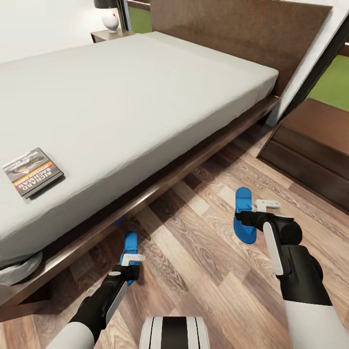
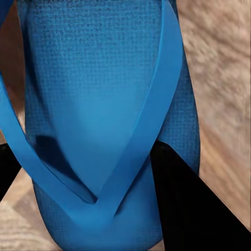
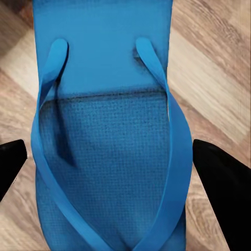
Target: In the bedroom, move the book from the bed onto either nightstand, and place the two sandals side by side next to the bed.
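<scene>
One paperback book [image 1: 33,172] is lying near the edge of the bed [image 1: 126,97], and two blue sandals are held above the wood-plank floor [image 1: 203,261], well apart. The left gripper [image 1: 132,262] is holding the left sandal [image 1: 130,242] by the bed frame, its fingers [image 2: 198,209] spread either side. The right gripper [image 1: 264,207] is holding the right sandal [image 1: 244,215], fingers [image 3: 222,172] likewise either side; one nightstand [image 1: 110,35] with a lamp [image 1: 109,15] is standing beyond the bed.

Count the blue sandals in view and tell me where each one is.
2. One sandal is held in the left tool, by the bed frame. The other sandal is held farther out, in the right tool.
</scene>
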{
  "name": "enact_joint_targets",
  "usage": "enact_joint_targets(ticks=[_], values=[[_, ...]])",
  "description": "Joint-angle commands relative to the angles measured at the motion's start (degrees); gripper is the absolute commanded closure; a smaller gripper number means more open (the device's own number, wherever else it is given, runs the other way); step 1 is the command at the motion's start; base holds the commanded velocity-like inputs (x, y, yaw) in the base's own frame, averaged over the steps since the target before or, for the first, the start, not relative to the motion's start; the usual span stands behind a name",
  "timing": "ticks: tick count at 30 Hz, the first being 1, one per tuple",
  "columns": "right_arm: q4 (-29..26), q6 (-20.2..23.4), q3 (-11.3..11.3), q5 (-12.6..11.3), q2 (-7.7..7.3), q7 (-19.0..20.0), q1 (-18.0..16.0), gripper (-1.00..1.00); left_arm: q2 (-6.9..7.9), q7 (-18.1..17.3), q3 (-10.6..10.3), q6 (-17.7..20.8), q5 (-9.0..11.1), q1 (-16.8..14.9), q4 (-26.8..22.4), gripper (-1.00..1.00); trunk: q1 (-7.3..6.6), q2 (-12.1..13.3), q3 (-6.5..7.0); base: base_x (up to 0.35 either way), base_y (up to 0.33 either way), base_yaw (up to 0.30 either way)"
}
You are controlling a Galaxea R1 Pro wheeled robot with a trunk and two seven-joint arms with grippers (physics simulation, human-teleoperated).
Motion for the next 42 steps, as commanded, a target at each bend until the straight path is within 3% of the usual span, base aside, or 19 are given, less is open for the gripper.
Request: enact_joint_targets(ticks=[1,14,34,42], values=[[-0.05,0.23,0.05,-0.30,-0.03,-0.40,-0.02,1.00,0.03,0.49,-0.24,0.27,0.46,-0.01,-0.06,1.00,0.00,-0.01,-0.01,0.147,-0.137,0.269],[-0.05,0.23,0.00,-0.19,-0.03,-0.40,-0.02,1.00,-0.02,0.49,-0.24,0.30,0.39,-0.02,-0.04,1.00,0.00,-0.01,0.39,0.201,-0.247,0.255],[0.03,0.23,0.08,0.07,-0.03,-0.38,-0.02,1.00,0.03,0.49,-0.26,0.18,0.46,-0.01,-0.11,1.00,0.00,-0.01,2.16,0.007,-0.016,0.081],[-0.02,0.31,0.08,0.09,-0.03,-0.39,-0.01,1.00,0.03,0.41,-0.33,0.26,0.38,0.00,-0.11,1.00,0.00,-0.01,2.88,0.000,-0.237,0.116]])
